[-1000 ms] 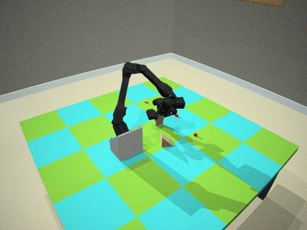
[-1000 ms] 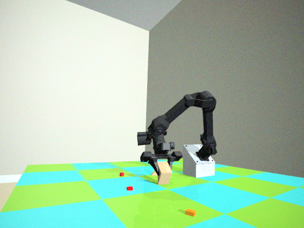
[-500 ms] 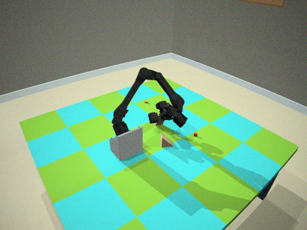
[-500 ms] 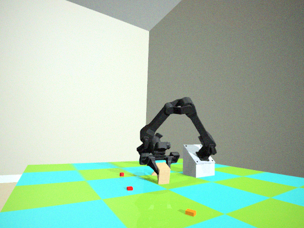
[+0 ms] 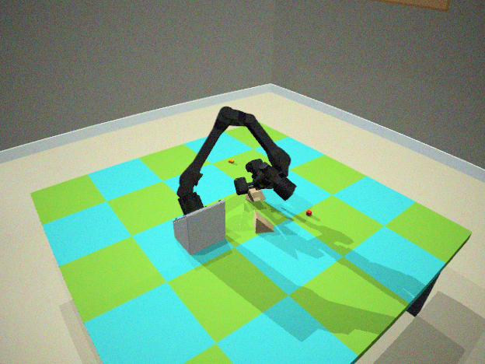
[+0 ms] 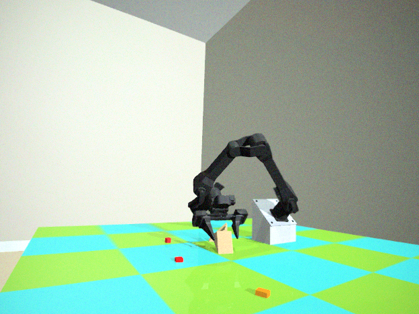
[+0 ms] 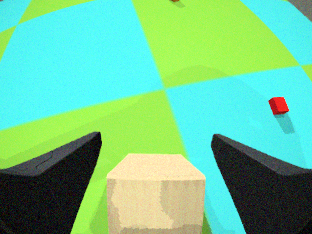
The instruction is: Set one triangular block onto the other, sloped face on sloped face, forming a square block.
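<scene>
The checkered table (image 5: 117, 250) carries a triangular block (image 5: 263, 224), small cubes and the arm's base (image 5: 200, 227).

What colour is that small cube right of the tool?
Red; the small cube shows best in the wrist view.
</scene>
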`<state>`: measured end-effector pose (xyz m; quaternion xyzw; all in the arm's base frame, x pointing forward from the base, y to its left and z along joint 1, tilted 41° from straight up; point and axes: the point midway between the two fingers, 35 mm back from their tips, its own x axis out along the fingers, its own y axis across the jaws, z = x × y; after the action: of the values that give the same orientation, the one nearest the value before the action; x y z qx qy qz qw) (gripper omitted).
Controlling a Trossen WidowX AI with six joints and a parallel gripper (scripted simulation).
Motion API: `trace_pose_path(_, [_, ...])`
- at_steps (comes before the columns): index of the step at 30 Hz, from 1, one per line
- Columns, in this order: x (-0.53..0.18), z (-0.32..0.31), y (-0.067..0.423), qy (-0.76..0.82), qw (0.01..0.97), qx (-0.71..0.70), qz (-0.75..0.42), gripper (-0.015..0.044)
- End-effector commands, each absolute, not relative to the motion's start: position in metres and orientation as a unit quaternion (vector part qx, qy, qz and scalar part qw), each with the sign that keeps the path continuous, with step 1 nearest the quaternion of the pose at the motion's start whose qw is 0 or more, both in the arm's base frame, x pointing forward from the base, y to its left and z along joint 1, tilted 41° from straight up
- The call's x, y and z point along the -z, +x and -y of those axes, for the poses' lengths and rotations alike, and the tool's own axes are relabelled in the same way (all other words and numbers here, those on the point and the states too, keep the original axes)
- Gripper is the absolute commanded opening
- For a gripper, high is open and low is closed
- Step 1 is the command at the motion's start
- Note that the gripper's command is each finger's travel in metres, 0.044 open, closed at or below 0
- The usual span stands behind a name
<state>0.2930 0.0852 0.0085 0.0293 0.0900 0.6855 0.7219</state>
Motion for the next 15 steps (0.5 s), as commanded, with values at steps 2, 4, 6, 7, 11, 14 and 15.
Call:
trace_pose_path(2, [-0.008, -0.086, 0.292, 0.031, 0.721, -0.686, -0.093, 0.0440])
trace_pose_path(4, [-0.008, -0.086, 0.292, 0.031, 0.721, -0.686, -0.093, 0.0440])
trace_pose_path(6, [-0.008, -0.086, 0.292, 0.031, 0.721, -0.686, -0.093, 0.0440])
trace_pose_path(7, [-0.008, -0.086, 0.292, 0.031, 0.721, -0.686, -0.093, 0.0440])
trace_pose_path(11, [-0.017, -0.078, 0.294, 0.034, 0.724, -0.682, -0.103, 0.0440])
trace_pose_path(14, [-0.047, -0.053, 0.299, 0.044, 0.734, -0.664, -0.137, 0.0440])
trace_pose_path(15, [-0.059, -0.043, 0.299, 0.049, 0.738, -0.656, -0.152, 0.0440])
